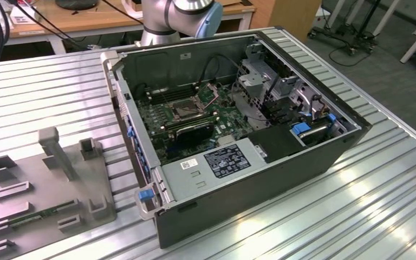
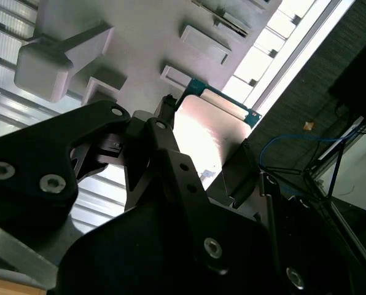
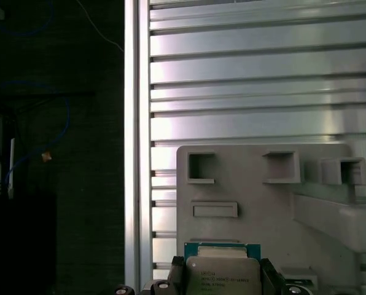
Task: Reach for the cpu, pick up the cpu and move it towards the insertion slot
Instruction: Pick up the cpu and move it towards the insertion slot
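The end effector (image 3: 223, 278) appears clamped on the cpu (image 3: 223, 261) at the grey tray (image 3: 250, 203).

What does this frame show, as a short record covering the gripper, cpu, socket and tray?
gripper: appears shut on the cpu, gripping two opposite edges
cpu: in the gripper, above the grey tray, pale top showing in both wrist views
grey tray: on the ribbed metal table, beside the computer case
insertion slot: on the green board inside the open computer case, dark centre showing
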Available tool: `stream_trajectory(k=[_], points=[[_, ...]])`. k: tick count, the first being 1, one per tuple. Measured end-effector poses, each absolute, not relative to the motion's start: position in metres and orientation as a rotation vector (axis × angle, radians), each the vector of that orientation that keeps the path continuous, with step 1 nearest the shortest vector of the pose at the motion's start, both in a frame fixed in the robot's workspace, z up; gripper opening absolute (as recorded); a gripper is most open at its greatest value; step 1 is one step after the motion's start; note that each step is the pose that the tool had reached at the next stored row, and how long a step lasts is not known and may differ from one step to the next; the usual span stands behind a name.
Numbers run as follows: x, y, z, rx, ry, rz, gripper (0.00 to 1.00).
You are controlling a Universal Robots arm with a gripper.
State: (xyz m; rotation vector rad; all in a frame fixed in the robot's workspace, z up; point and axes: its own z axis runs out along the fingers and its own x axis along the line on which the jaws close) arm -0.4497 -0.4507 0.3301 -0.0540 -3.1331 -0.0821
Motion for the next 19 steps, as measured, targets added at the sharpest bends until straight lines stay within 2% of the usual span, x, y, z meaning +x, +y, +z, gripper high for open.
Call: stream_trajectory(k=[19], points=[[-0.450,-0.451,0.359,-0.054,-3.133,-0.082,0.55]])
